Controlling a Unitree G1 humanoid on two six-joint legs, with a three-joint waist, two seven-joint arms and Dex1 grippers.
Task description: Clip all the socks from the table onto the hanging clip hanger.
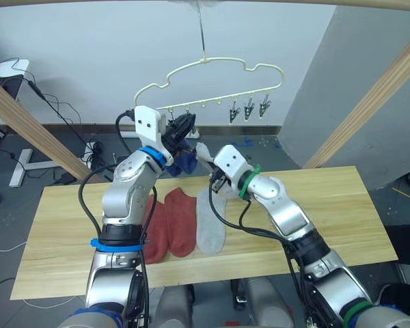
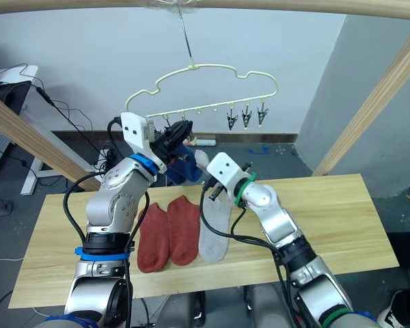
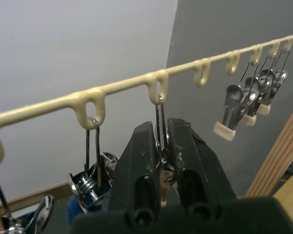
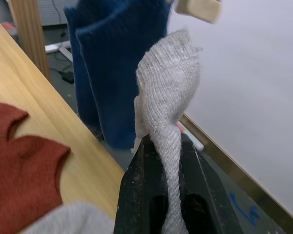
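Socks of soft knit: two rust-red socks [image 1: 169, 225] and one light grey sock [image 1: 210, 225] lie flat on the grainy wooden table [image 1: 328, 212], and two blue socks [image 4: 112, 63] hang from the wavy cream wire clip hanger [image 1: 212, 75]. The right gripper [image 4: 161, 161] is closed on a twisted grey sock [image 4: 168, 83], lifted toward the hanger. The left gripper [image 3: 161, 161] squeezes a shiny metal clip [image 3: 162, 168] between its black fingers.

two rust-red knit socks [image 1: 171, 224] side by side mid-bench | light grey knit sock [image 1: 210, 222] just right of them | light wooden plank bench [image 1: 342, 219] | pale cream wire clip hanger [image 1: 212, 85] above far edge | two blue knit socks [image 2: 184, 162] hang from it
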